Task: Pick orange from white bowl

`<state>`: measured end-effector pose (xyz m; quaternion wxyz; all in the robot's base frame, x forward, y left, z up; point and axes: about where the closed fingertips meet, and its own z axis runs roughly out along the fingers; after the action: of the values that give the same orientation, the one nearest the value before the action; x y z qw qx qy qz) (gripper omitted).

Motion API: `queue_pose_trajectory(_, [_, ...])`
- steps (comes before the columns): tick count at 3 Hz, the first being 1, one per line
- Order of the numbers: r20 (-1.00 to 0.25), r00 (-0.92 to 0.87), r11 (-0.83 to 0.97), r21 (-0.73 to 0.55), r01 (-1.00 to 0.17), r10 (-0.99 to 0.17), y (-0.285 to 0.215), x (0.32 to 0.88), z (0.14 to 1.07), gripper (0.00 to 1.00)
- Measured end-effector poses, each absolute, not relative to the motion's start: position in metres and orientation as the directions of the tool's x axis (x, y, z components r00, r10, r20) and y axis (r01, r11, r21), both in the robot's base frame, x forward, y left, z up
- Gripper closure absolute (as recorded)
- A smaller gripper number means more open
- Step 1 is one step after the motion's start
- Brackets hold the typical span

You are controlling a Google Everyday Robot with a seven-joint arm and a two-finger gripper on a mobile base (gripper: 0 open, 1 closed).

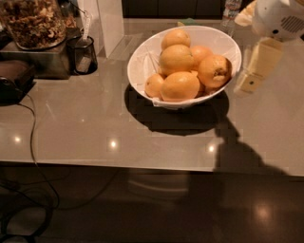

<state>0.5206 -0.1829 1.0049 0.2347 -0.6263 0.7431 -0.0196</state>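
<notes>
The white bowl point(142, 64) stands at the back middle of the grey table, tilted, and holds several oranges. The orange point(214, 71) with the dark puckered scar lies at the bowl's right side against the rim. Smoother oranges lie to its left, one on top point(175, 39) and one in front point(180, 86). My gripper point(256, 66) hangs from the white wrist point(280, 19) at the upper right, just right of the bowl's rim and close to the scarred orange, touching nothing.
A small dark glass cup point(81, 54) stands left of the bowl, beside a jar of nuts point(33, 21) on a metal box. A black device point(14, 85) with a cable lies at the left edge. A white box point(110, 23) and a bottle point(231, 10) stand behind.
</notes>
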Motion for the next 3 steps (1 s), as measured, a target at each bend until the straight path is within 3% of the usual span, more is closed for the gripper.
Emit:
queue_pose_trajectory(2, [-0.400, -0.102, 0.246, -0.326, -0.913, -0.911, -0.178, 0.554, 0.999, 0.00])
queue_pose_trajectory(3, [-0.402, -0.102, 0.246, -0.326, -0.913, -0.910, -0.178, 0.555, 0.999, 0.08])
